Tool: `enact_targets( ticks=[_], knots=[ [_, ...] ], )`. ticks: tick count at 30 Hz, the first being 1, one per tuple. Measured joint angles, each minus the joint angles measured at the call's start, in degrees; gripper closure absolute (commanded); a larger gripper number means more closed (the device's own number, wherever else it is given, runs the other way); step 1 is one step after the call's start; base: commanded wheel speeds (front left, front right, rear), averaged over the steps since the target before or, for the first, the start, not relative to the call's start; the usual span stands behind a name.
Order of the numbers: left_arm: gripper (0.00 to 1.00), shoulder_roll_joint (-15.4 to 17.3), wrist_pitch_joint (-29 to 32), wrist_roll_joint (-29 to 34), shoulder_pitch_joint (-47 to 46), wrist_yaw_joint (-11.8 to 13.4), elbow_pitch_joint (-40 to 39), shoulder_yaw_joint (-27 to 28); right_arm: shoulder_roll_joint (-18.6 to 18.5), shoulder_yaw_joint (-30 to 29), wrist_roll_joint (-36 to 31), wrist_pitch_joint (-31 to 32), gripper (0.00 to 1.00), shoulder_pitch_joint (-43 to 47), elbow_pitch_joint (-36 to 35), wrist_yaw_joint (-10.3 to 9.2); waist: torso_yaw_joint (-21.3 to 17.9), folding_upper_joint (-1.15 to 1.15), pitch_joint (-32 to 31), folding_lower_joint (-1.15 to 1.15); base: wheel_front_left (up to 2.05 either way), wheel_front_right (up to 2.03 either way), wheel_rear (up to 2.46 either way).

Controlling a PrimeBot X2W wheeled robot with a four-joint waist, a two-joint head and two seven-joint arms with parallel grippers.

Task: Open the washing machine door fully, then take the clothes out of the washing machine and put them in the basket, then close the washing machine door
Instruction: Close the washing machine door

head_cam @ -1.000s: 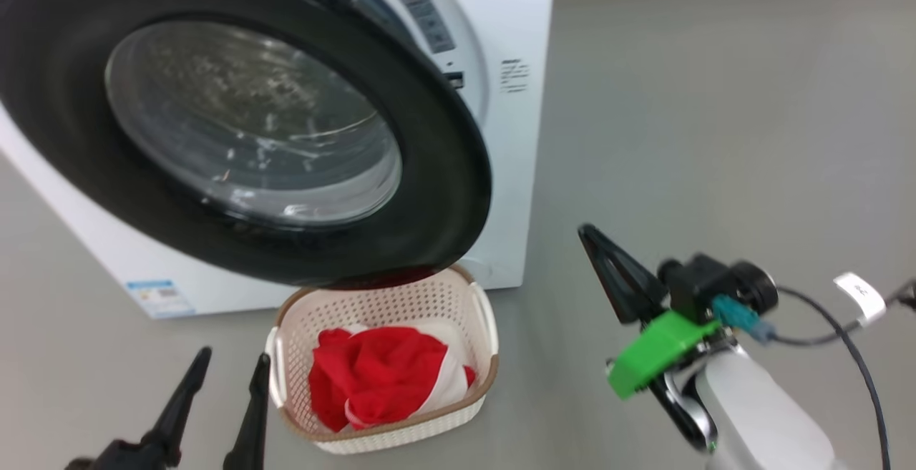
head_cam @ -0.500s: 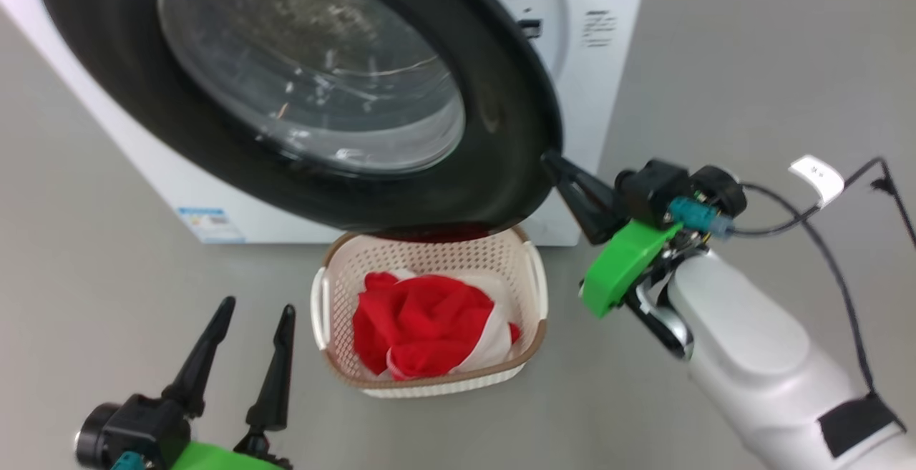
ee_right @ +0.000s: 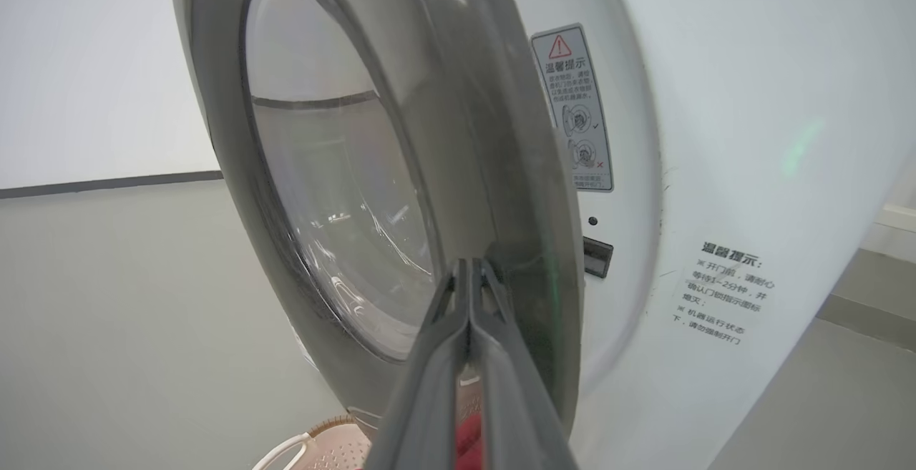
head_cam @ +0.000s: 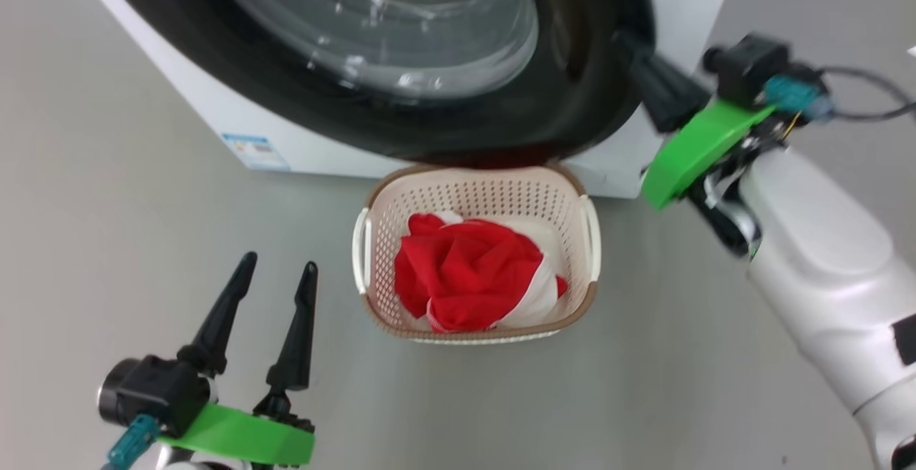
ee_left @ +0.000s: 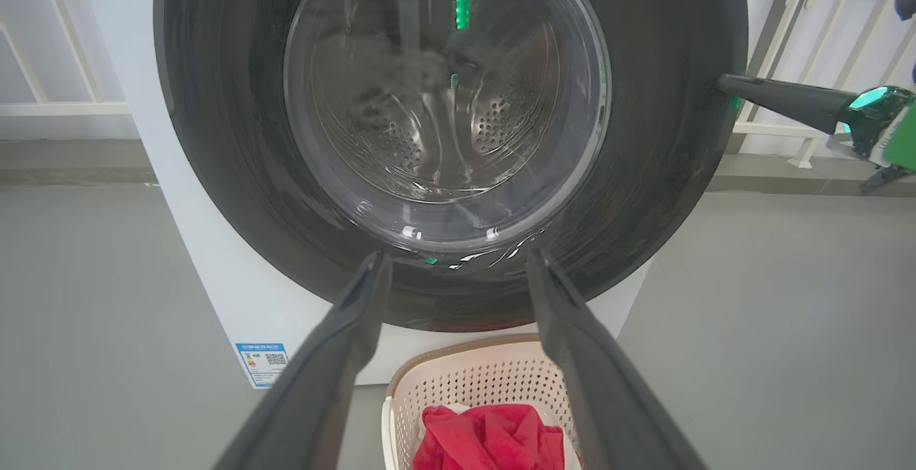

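The clothes are seen in the basket, and the washing machine door, ajar, is yet to be shut; the fingers of the right gripper are pressed together at its rim, those of the left gripper held apart

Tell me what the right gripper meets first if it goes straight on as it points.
The washing machine door: the shut right gripper aims at its black rim's free edge, tips seemingly right at it, though contact is unclear.
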Motion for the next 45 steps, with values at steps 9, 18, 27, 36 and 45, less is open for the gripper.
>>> enact_targets(
  ticks=[9,18,27,36,45],
  knots=[
    [0.0,0.1,0.0,0.5,-3.5,0.0,1.5,-2.6,-0.1,-5.3,-0.3,0.0,1.0,-5.0,1.1,0.0,1.5,0.0,3.9,0.0,0.0,0.0,0.0],
    [0.0,0.1,0.0,-0.4,-6.7,0.0,2.4,-5.9,-0.5,-10.0,-0.4,-0.8,1.0,-7.5,1.6,0.74,3.1,0.0,6.7,0.0,0.0,0.0,0.0],
    [0.0,0.2,0.0,-0.7,-7.0,0.0,3.2,-6.0,0.4,-8.4,-0.9,-0.4,1.0,-8.7,2.3,0.82,3.5,0.0,7.6,0.0,0.0,0.0,0.0],
    [0.0,0.2,0.0,-0.7,-7.0,0.0,4.3,-3.9,0.0,-8.8,-1.3,-0.2,0.21,-5.7,-4.0,0.0,0.7,0.0,4.8,0.0,0.0,0.0,0.0],
    [0.0,-0.5,0.0,0.0,-6.6,0.0,5.9,0.1,-0.1,-12.5,-7.0,-0.2,0.0,5.8,-11.9,0.0,-4.0,0.0,0.6,0.0,0.0,0.0,0.0]
  ],
)
